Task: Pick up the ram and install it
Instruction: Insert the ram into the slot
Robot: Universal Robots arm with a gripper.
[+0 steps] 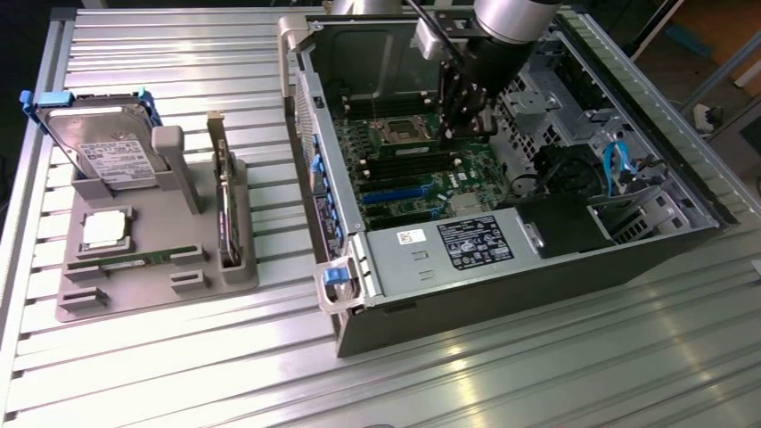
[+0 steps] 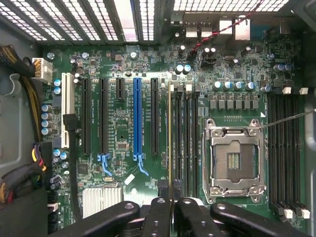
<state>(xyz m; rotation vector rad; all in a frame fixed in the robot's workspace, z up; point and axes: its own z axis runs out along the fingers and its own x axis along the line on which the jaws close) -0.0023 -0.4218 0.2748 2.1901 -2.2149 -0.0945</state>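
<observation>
The ram point(image 2: 171, 138) appears edge-on in the wrist view as a thin green-gold strip, and my gripper point(image 2: 172, 210) is shut on it between the black fingers point(image 2: 157, 219). It runs parallel to the black memory slots point(image 2: 186, 138) beside the CPU socket point(image 2: 232, 160), along the outermost slot of that bank. Whether it touches the slot I cannot tell. In the exterior view my gripper point(image 1: 464, 120) reaches straight down into the open computer case point(image 1: 356, 267), over the motherboard point(image 1: 416, 169) near the socket.
A grey holder tray point(image 1: 155, 285) at the exterior view's left carries a hard drive point(image 1: 102, 147), a processor point(image 1: 105, 227), an upright dark card point(image 1: 224, 209) and a green stick point(image 1: 119, 261). Case walls, cable bundles point(image 2: 19, 173) and a blue slot point(image 2: 138, 118) surround the gripper.
</observation>
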